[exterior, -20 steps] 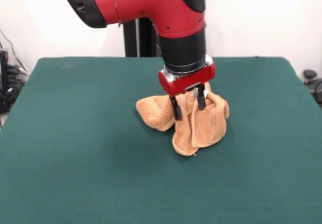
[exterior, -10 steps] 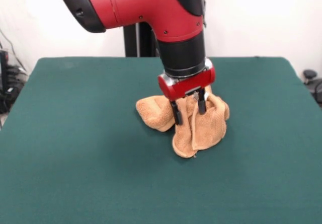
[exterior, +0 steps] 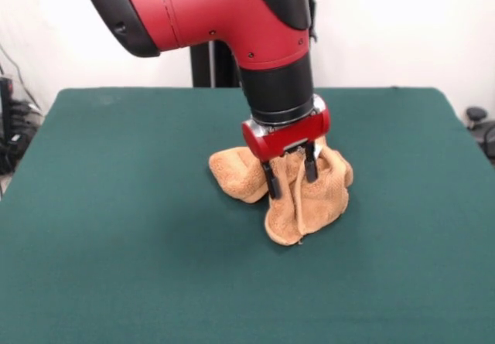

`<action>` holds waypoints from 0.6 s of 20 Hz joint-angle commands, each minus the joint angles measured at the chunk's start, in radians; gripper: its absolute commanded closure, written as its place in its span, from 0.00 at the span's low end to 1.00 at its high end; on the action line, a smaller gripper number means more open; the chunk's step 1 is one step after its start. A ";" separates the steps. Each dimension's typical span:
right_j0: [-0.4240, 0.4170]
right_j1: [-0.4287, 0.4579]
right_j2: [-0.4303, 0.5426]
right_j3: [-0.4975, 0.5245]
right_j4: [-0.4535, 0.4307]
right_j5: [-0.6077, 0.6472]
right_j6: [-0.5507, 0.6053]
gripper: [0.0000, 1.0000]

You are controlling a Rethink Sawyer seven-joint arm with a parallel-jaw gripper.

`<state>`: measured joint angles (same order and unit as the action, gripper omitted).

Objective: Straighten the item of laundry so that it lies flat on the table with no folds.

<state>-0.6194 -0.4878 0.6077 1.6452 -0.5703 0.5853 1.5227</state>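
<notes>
The orange-tan towel (exterior: 298, 193) lies crumpled in folds near the middle of the green tabletop (exterior: 116, 228). The gripper (exterior: 291, 175) stands over it with the jaws almost fully open, one finger on each side of a raised fold, gripping nothing firmly.
</notes>
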 commanded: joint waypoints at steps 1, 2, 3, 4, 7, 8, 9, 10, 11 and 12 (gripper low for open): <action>0.001 0.027 0.039 -0.009 -0.012 -0.084 0.004 0.00; 0.003 0.032 0.035 -0.011 -0.014 -0.086 0.005 0.00; 0.002 0.029 0.036 -0.009 -0.012 -0.087 0.005 0.00; 0.005 0.036 0.032 -0.012 -0.016 -0.093 0.007 0.00; 0.005 0.036 0.034 -0.013 -0.019 -0.114 0.013 0.00; 0.007 0.042 0.031 -0.016 -0.025 -0.125 0.015 0.00; 0.007 0.041 0.030 -0.015 -0.026 -0.127 0.015 0.00; 0.007 0.050 0.027 -0.015 -0.032 -0.139 0.017 0.00; 0.008 0.058 0.025 -0.018 -0.035 -0.146 0.017 0.00; 0.009 0.069 0.020 -0.020 -0.043 -0.157 0.018 0.00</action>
<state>-0.6385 -0.4675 0.6080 1.6452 -0.5700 0.5253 1.5227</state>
